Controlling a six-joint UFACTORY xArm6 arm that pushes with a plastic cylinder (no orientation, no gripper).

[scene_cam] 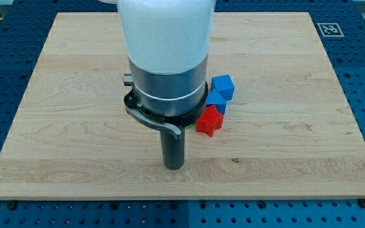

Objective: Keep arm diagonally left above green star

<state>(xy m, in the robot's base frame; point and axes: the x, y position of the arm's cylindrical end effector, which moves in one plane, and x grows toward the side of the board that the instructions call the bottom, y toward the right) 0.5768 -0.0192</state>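
Currently the rod's lower end, my tip (173, 166), rests on the wooden worktop (56, 139) at lower centre of the frame, below the arm's large white and grey housing (167, 57). No jaws are fitted, so nothing is held; the rod only pushes. The green star named in the task cannot be made out. Only a thin green sliver (181, 125) shows at the housing's lower edge, just above and right of my tip, and judging by colour this may be the star, mostly hidden. If so, the tip lies below-left of it, not above-left. Right of the housing sit a red block (210, 121) and two blue blocks (222, 87) (217, 102), clustered together.
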